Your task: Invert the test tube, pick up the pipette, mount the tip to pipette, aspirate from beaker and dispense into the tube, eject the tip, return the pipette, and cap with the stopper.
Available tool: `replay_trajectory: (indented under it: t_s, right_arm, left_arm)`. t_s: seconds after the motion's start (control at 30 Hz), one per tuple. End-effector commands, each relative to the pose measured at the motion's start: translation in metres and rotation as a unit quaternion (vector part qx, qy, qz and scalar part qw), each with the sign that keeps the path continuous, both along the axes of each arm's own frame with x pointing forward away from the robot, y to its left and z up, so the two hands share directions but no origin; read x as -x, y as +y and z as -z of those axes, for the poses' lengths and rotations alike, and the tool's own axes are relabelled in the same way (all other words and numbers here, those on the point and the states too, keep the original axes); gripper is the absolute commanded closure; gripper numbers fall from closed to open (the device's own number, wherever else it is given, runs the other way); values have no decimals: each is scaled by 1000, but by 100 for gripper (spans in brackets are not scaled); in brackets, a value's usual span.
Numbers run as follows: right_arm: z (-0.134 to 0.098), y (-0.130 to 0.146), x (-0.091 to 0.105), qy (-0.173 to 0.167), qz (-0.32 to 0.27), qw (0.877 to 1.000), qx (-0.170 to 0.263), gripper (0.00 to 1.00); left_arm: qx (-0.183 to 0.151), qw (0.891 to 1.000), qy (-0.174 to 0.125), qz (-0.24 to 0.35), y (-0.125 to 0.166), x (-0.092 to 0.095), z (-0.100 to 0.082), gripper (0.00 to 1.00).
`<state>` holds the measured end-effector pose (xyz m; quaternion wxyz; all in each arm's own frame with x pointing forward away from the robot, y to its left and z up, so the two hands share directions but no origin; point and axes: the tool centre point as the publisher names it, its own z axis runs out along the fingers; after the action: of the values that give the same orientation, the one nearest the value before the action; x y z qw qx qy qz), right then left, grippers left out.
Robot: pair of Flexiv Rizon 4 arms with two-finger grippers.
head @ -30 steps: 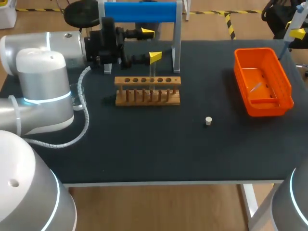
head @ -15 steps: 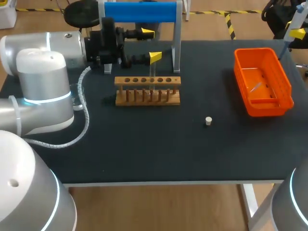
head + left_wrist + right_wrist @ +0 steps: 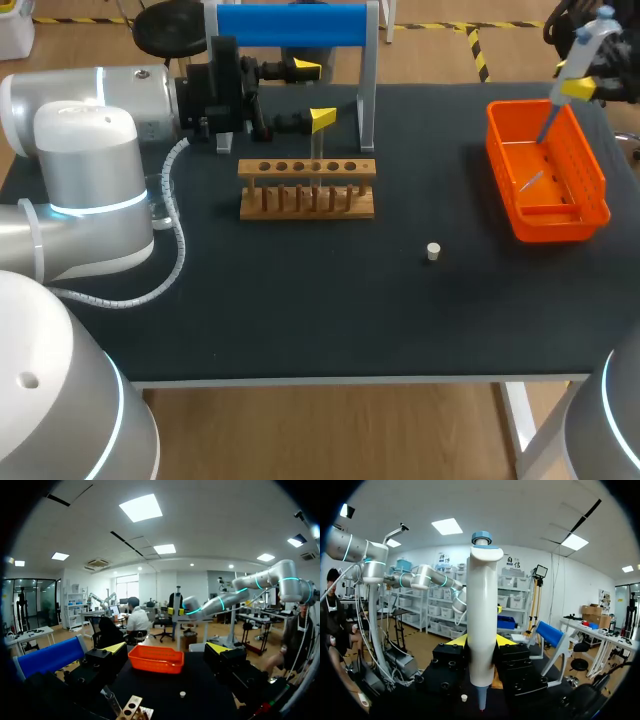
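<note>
- The right gripper (image 3: 481, 642) is clamped on the pipette (image 3: 481, 620): the black fingers press its white body from both sides, and the yellow tips show just behind it.
- The pipette stands upright in that grip, blue knob on top and narrow end pointing down.
- In the head view the right gripper (image 3: 575, 88) holds the pipette (image 3: 585, 50) above the far end of the orange basket (image 3: 496, 150), its lower end over the basket's inside.
- A clear tip (image 3: 530, 182) lies in the basket.
- The left gripper (image 3: 167, 649) has its jaws spread wide with nothing between them.
- It hangs behind the wooden rack (image 3: 307, 190), near the blue-topped stand (image 3: 292, 25).
- The test tube (image 3: 111, 700) stands in the rack, below the left gripper's fingers.
- The small white stopper (image 3: 433, 251) sits alone on the dark table (image 3: 300, 300), between rack and basket and nearer the front edge.
</note>
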<state>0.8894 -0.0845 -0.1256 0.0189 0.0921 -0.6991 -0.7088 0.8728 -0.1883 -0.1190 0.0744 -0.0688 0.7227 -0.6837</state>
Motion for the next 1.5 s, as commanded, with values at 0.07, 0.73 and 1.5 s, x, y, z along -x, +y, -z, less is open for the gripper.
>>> replay_trajectory:
  t_s: [0.07, 0.73, 1.5]
  right_arm:
    - [-1, 40, 21, 3, 42, 999, 13, 100]
    - [16, 156, 53, 13, 28, 999, 33, 100]
    - [27, 254, 43, 33, 16, 999, 22, 100]
  left_arm:
    - [0, 1000, 0, 0, -1, 0, 0, 0]
    - [0, 1000, 0, 0, -1, 0, 0, 0]
    - [0, 1000, 0, 0, -1, 0, 0, 0]
